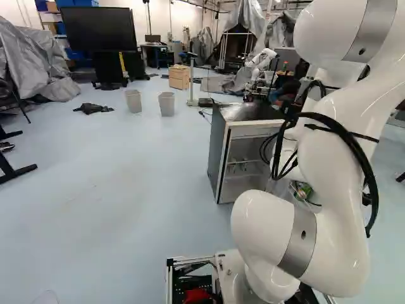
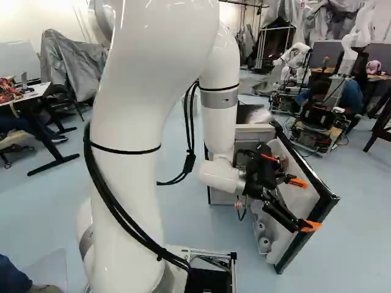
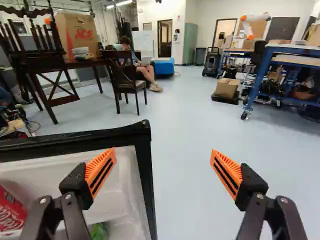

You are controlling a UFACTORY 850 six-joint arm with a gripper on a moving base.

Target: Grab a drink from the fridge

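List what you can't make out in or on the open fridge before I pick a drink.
- Red can: wrist view, partly cut off by the edge.
- Green item: wrist view, mostly cut off; kind unclear.
- Fridge interior: left base view, right part behind the arm.
- White round things low on the door: right base view, too small to identify.

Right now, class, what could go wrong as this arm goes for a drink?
The open gripper seems to straddle the edge of the fridge door, one finger towards the shelves, the other towards the floor; closing might pinch the door. The red can lies outside the fingers, so a sideways move towards it could knock the door and swing it.
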